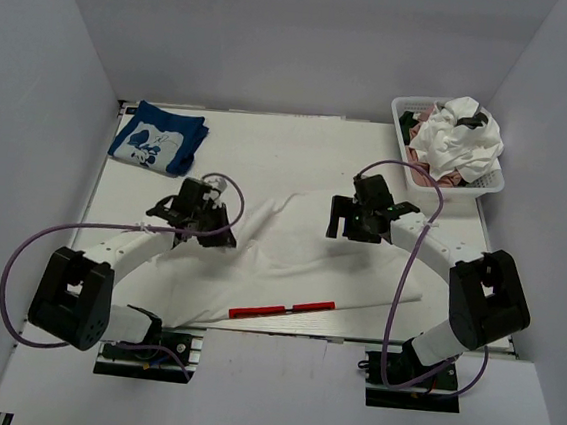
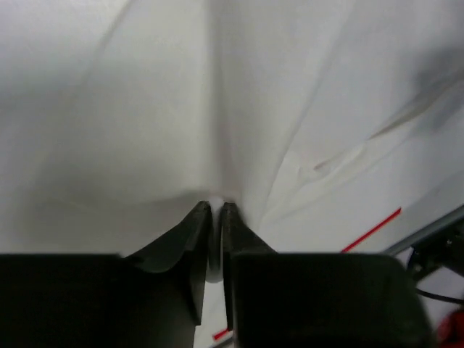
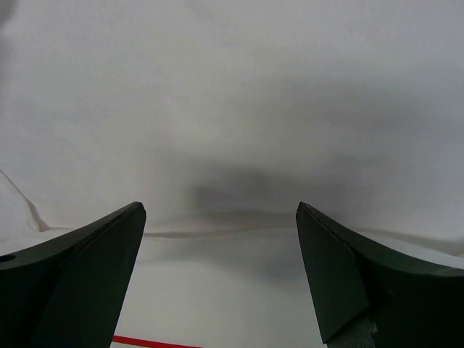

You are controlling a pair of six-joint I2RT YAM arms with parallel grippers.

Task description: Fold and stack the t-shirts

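1. One blue t-shirt (image 1: pixel 158 138) lies folded at the far left corner of the desk (image 1: pixel 271 136); I judge that item finished.
2. One large white t-shirt (image 1: pixel 300 249) is spread, wrinkled, mid-desk between my arms; its folding looks barely started.
3. My left end effector (image 2: pixel 216 206) is clenched on a pinch of that white cloth, near its left side.
4. My right end effector (image 3: pixel 221 214) is released, jaws wide, hovering over the same shirt and grasping nothing.
5. Remaining: several crumpled t-shirts (image 1: pixel 458 139) heaped in the basket (image 1: pixel 407 102) at far right, none folded or stacked.
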